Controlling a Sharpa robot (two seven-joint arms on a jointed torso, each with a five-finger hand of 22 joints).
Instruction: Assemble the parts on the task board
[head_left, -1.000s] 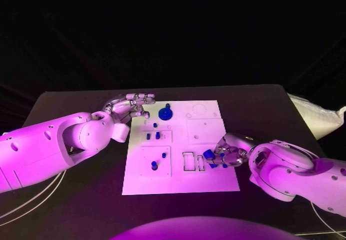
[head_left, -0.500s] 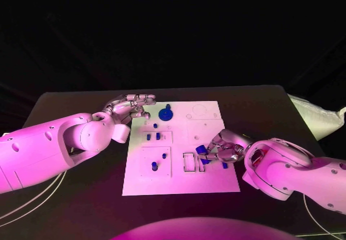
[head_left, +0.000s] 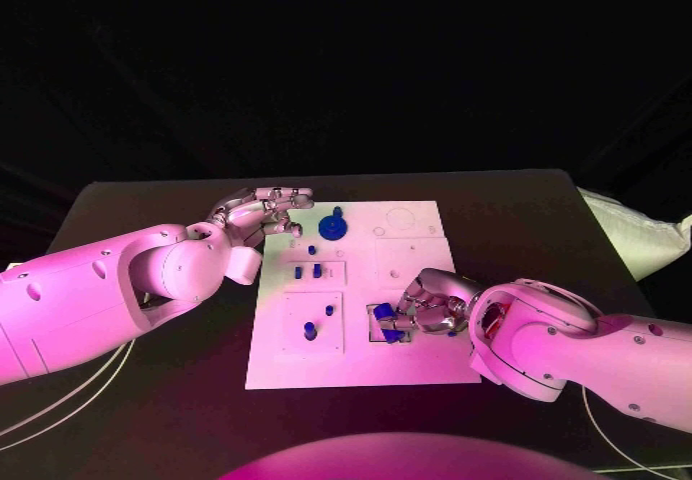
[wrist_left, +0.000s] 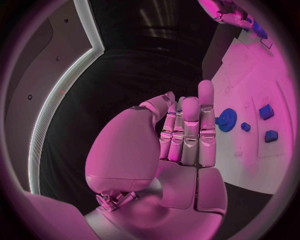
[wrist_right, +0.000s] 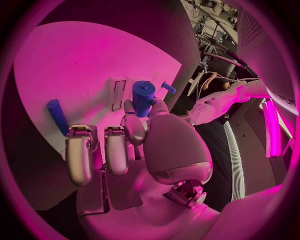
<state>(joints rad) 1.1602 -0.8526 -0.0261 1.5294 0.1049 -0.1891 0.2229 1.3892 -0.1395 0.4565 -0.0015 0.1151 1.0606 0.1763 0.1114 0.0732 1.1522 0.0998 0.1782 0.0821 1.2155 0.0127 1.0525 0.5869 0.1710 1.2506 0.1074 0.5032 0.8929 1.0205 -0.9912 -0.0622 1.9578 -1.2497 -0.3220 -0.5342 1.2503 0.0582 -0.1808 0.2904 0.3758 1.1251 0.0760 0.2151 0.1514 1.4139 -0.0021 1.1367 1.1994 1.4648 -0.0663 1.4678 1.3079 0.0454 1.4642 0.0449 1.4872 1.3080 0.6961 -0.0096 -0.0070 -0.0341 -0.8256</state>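
The right hand (head_left: 428, 308) gripped a small blue cylindrical part (head_left: 387, 318) between thumb and fingers. Over the preceding second it had travelled left from the white rectangular task board's (head_left: 361, 365) right edge, and the part sat over the narrow rectangular slots at lower centre of the head view. Insertion appeared imminent. The left hand (head_left: 264, 211), fingers curled and empty, remained at the board's upper-left corner beside the blue gear (head_left: 332, 226).
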